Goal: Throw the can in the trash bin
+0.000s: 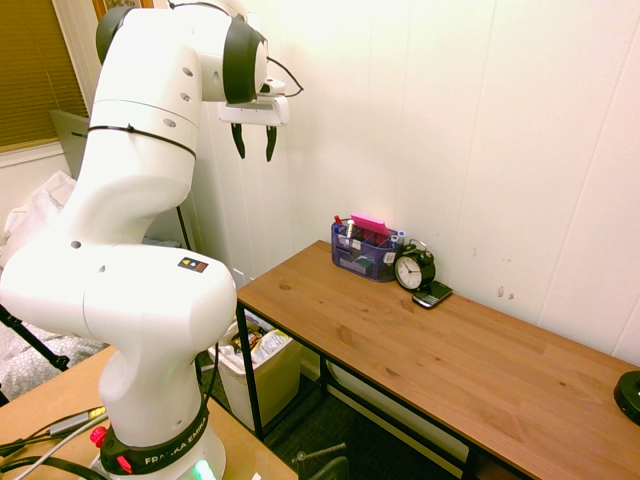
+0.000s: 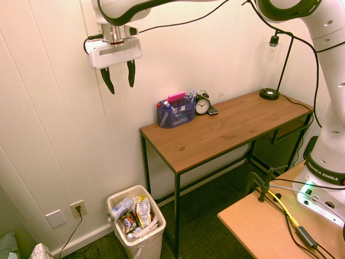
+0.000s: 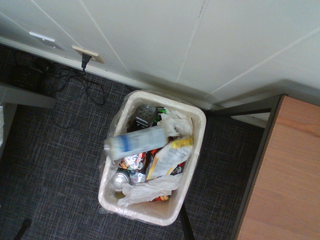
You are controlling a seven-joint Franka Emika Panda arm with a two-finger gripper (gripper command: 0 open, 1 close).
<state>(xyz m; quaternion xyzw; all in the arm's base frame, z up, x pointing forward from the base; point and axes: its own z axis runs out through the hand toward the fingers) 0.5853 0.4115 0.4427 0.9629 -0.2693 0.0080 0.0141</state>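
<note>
Well, slim blurred can (image 3: 137, 142), prob. metal, over plastic bin (image 3: 199, 135).

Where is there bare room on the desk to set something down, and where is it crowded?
The bare patches on the desk are the stretch between the phone and the lamp base, and the end in front of the organiser. It is crowded along the wall, where organiser, alarm clock and phone stand close together.
</note>
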